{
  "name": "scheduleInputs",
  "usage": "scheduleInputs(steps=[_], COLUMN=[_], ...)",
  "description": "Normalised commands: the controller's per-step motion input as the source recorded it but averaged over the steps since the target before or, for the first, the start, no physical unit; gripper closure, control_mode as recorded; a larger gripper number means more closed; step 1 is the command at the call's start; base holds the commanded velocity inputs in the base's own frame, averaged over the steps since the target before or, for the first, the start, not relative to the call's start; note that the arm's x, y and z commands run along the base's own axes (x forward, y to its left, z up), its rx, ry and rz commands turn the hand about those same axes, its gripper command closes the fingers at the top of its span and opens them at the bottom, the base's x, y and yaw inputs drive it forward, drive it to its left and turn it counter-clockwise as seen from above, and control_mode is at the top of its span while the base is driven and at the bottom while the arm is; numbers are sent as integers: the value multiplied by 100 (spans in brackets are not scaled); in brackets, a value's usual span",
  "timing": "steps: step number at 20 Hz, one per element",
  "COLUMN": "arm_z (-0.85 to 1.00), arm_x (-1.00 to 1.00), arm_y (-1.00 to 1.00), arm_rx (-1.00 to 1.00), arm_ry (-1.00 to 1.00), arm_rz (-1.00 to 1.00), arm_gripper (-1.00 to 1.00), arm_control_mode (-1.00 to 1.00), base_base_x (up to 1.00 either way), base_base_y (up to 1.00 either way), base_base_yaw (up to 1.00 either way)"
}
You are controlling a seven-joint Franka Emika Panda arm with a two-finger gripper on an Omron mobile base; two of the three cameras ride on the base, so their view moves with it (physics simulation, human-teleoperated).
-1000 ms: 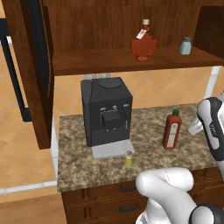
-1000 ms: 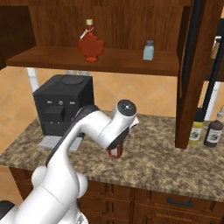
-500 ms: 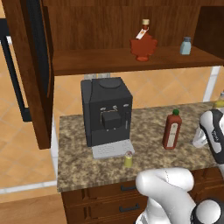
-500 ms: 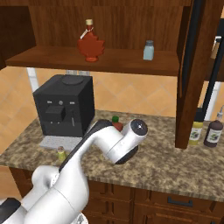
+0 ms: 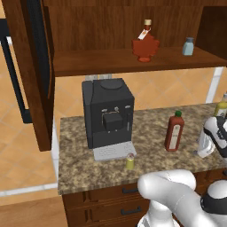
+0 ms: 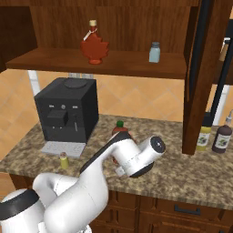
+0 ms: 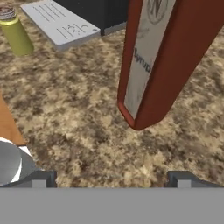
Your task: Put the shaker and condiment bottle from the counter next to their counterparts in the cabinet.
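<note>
The condiment bottle, tall and red with a green cap, stands upright on the counter to the right of the coffee machine. In the hand view the condiment bottle looms close, just ahead of my open gripper, with nothing between the fingertips. My gripper hangs low to the bottle's right. The tiny yellow-green shaker stands by the machine's tray, and the shaker also sits at the hand view's upper left. On the cabinet shelf stand the counterparts: the maple-leaf bottle and the pale blue shaker.
A black coffee machine with a grey tray takes up the counter's left. The open cabinet door hangs at the right, with a yellowish bottle and a dark bottle beyond it. My arm hides most of the condiment bottle.
My hand has dropped lower toward the counter to the right of the condiment bottle. The jaws stayed open and the bottles and shakers have not moved.
</note>
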Motion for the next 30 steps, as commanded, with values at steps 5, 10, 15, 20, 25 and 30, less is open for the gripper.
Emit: scheduleInputs(steps=[5,10,15,20,25,30], arm_z=[-7,0,3,20,6,1], arm_x=[4,0,-4,0,0,9], arm_y=[-32,-5,9,12,21,9], arm_rx=[31,11,0,5,2,4], arm_ry=[1,0,-2,0,-2,-8], arm_rz=[1,7,5,0,0,0], arm_gripper=[-100,-100,-100,-100,-100,-100], arm_control_mode=[-100,-100,-100,-100,-100,-100], base_base_x=[0,0,0,0,0,0], base_base_y=[0,0,0,0,0,0], base_base_yaw=[0,0,0,0,0,0])
